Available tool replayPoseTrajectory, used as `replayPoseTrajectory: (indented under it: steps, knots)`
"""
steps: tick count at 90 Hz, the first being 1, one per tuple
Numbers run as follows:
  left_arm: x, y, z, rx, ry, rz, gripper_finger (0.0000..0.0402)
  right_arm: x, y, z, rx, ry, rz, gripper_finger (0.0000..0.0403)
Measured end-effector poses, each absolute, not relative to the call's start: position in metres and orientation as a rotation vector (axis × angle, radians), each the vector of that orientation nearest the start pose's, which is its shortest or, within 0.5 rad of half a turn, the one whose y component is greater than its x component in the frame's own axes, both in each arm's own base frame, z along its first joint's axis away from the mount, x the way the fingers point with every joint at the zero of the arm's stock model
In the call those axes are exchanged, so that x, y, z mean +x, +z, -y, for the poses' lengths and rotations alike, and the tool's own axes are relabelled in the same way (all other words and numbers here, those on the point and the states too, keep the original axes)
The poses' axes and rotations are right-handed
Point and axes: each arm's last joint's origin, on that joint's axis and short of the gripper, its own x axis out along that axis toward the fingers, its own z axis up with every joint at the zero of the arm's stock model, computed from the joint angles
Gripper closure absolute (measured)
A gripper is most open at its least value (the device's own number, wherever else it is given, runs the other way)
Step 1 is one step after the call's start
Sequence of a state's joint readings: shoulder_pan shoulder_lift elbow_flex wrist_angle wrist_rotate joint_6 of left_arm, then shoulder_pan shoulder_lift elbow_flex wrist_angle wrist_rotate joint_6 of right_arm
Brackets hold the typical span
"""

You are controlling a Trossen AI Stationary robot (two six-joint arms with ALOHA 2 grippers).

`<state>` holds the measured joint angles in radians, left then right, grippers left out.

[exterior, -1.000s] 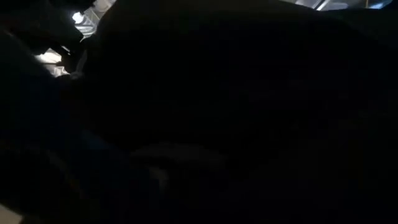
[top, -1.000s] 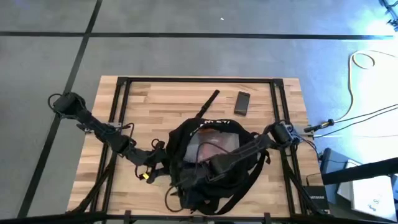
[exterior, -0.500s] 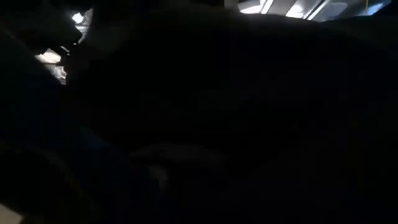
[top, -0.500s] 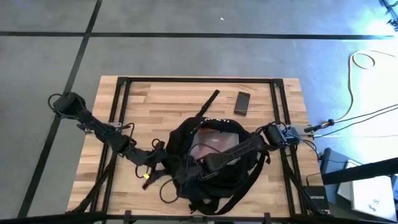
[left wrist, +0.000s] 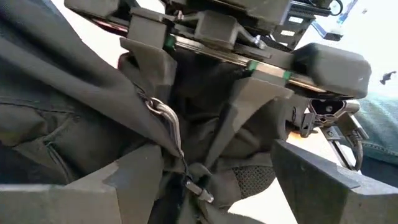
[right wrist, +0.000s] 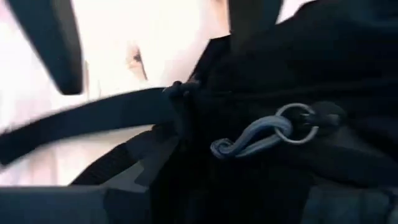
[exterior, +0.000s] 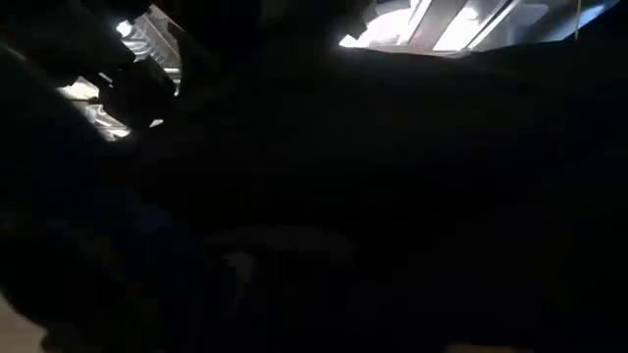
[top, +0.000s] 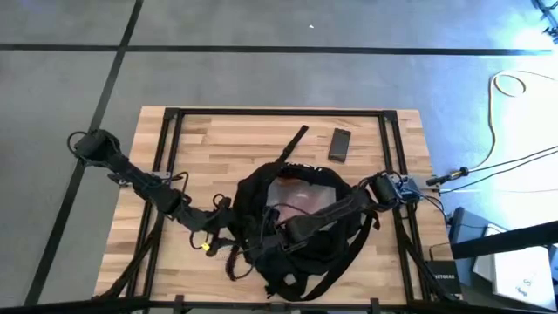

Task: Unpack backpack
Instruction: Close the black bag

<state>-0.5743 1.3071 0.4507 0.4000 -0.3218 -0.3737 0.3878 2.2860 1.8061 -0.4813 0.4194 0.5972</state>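
The black backpack [top: 324,262] lies on the near middle of the wooden table [top: 218,139], its mouth up. A pale translucent pouch [top: 301,194] shows inside it. My left gripper [top: 228,231] is at the backpack's left edge. My right gripper [top: 261,246] reaches across the backpack from the right and meets it there. In the left wrist view both grippers have black fabric between their fingers, beside a grey zipper pull [left wrist: 166,118]. The backpack [exterior: 343,196] fills the low view, dark. My left gripper has a bunched fold of the backpack's left rim [left wrist: 186,174], just below the zipper pull, loose between its two wide-open fingers. It comes level from the table's left. The backpack rests on the table. My right gripper [left wrist: 199,112] has the fabric by the backpack's mouth [left wrist: 205,93] between its fingers, coming from the right and slanting down. The fabric hides its fingertips. The zipper pull [right wrist: 261,134] hangs close in front of it.
A dark phone [top: 339,144] and a thin black stick [top: 292,144] lie on the table beyond the backpack. A black strap loop [top: 234,269] trails off the backpack's near left. Bare wood is at the far left and far right.
My right gripper has gone a little toward the table's left and far edge, keeping its hold. The backpack's near-left part and strap loop have shifted with it. In the low view the backpack's top has sunk, and more of the room's light shows above it.
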Motion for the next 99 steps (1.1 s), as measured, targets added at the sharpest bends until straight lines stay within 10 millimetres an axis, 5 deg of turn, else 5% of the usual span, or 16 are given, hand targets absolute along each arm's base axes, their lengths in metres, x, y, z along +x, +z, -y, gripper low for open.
replayPoseTrajectory:
  steps: [24,58,99]
  knots:
    - [0.209,0.171,0.124,-0.164,-0.171,-0.449,0.0123,0.452,0.186,-0.174,0.112,-0.293,-0.822,0.0230]
    - [0.209,0.171,0.123,-0.158,-0.143,-0.439,0.0123,0.452,0.187,-0.171,0.078,-0.380,-0.778,0.0236]
    - [0.209,0.171,0.123,-0.170,-0.138,-0.443,0.0123,0.453,0.187,-0.171,0.091,-0.393,-0.766,0.0396]
